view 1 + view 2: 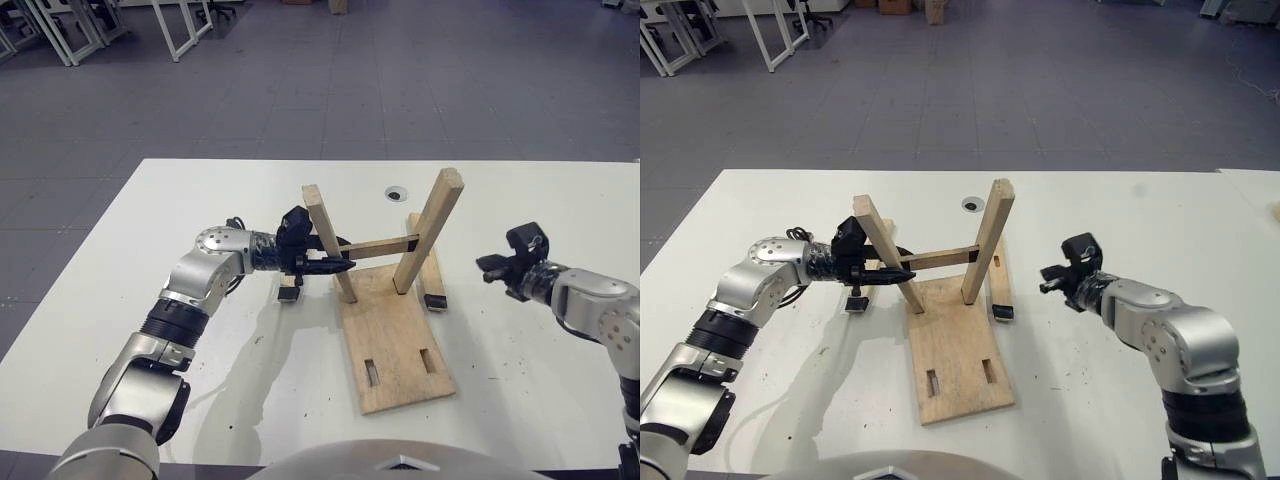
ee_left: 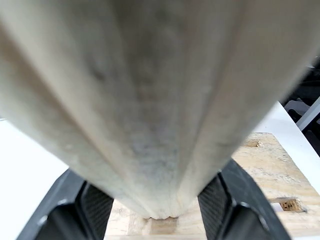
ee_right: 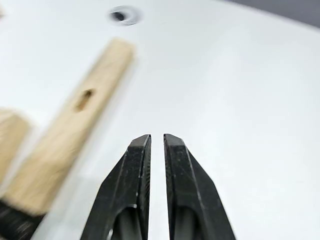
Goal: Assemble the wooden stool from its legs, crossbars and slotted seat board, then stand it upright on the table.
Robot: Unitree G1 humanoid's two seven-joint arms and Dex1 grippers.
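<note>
No text, label, number or sign can be read on anything here.

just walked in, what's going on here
The robot is partway through a wooden stool. The seat board lies flat on the table with a left leg and right leg standing at its far end, joined by a crossbar. The left claw is clamped on the left leg; the right claw is shut and empty, off to the right. A spare leg lies by the right leg, and the board's two near slots are empty.

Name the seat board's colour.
Seat board: pale natural wood; left eye view shows it best.
</note>
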